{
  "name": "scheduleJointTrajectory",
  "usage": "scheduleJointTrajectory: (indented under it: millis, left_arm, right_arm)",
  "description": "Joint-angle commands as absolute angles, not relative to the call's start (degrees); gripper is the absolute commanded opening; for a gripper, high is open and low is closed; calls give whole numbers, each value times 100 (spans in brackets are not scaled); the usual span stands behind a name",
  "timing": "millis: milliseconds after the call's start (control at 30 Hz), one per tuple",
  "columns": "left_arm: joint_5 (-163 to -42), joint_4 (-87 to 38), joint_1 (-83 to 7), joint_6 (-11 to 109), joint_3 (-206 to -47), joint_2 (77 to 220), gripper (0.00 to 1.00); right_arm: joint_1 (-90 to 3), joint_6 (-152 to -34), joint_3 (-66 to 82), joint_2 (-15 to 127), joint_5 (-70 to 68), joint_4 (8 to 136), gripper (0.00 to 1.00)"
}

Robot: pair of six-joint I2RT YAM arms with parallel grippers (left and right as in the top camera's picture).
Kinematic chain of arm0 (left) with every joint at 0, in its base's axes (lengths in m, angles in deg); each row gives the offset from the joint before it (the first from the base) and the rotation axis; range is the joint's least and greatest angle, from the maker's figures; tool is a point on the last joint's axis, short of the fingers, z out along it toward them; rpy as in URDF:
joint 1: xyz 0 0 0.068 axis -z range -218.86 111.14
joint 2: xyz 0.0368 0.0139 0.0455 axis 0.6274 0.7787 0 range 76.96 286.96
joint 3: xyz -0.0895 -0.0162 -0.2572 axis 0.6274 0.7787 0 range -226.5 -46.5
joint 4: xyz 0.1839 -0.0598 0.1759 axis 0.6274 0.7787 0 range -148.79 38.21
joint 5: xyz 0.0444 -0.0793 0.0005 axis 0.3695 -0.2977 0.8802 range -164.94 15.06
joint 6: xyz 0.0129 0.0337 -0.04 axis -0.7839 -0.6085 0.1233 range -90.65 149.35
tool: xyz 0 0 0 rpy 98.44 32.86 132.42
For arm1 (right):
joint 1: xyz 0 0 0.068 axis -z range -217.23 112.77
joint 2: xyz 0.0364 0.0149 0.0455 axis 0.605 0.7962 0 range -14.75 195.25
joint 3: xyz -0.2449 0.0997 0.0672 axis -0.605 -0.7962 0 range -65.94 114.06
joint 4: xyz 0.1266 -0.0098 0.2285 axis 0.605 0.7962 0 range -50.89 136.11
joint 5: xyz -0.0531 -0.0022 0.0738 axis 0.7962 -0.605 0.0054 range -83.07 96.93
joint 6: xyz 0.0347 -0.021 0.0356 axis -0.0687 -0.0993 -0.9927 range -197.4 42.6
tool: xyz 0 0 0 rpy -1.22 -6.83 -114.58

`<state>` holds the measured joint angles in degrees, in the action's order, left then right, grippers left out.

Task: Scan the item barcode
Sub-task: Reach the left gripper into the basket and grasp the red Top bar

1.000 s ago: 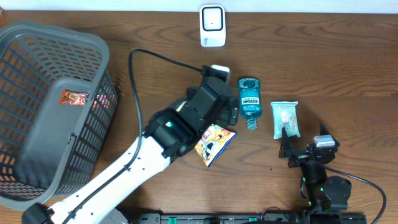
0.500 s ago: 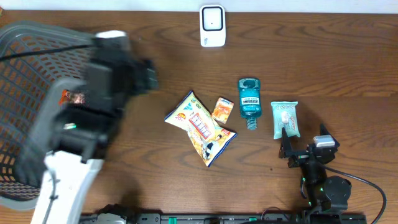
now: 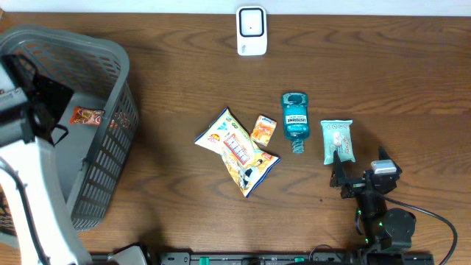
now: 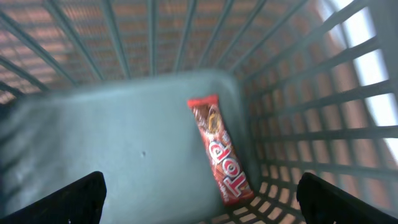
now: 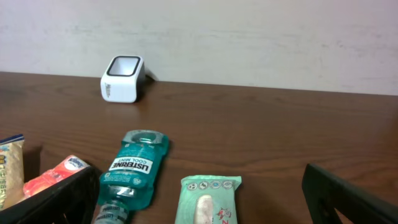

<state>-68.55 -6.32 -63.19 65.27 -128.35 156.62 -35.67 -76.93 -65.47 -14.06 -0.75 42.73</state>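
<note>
A red snack bar [image 4: 219, 149] lies on the floor of the grey basket [image 3: 110, 158], against its wall; overhead it shows as a red wrapper [image 3: 88, 115]. My left gripper [image 4: 202, 205] hangs open over the basket floor beside the bar, holding nothing; overhead it sits at the left edge [image 3: 43, 99]. The white scanner [image 3: 251, 30] stands at the table's back edge. My right gripper [image 5: 202, 199] rests open near the front, just in front of a green wipes pack [image 5: 208, 199], and is empty.
On the table's middle lie a yellow chip bag [image 3: 237, 149], a small orange packet [image 3: 263, 129], a blue Listerine bottle [image 3: 295, 120] and the green wipes pack [image 3: 338, 140]. The basket's lattice walls [image 4: 311, 118] surround the left gripper.
The left arm has swung from over the items at the table's middle to the left, above the basket. The chip bag and orange packet are now uncovered. The right arm has not moved.
</note>
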Motion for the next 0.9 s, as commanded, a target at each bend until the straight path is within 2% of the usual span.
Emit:
scheduleJointTrajectory:
  millis: [0,500,800,833,867]
  left_arm:
    - [-7211,-617,-6326,6654,-12758,16396,98]
    - [-7604,-1082,-6169,6676,-12758,19209,98]
    - [-7580,-1220,-5915,6671,-12756,19478,98]
    - [-7580,-1218,-5913,6669,-12756,19478,91]
    - [-7580,-1209,-5913,6661,-12756,19478,72]
  right_arm:
    - [-3656,-7754,-6562,-1441,-49,4282,99]
    - [-3656,-7752,-6562,-1441,-49,4282,99]
    - [-3656,-7754,-6562,-1441,-49,4282,99]
    - [-3656,-7752,-6562,-1441,-49,4282,99]
    - [-3656,-7752,-6562,-1441,-49,4282,99]
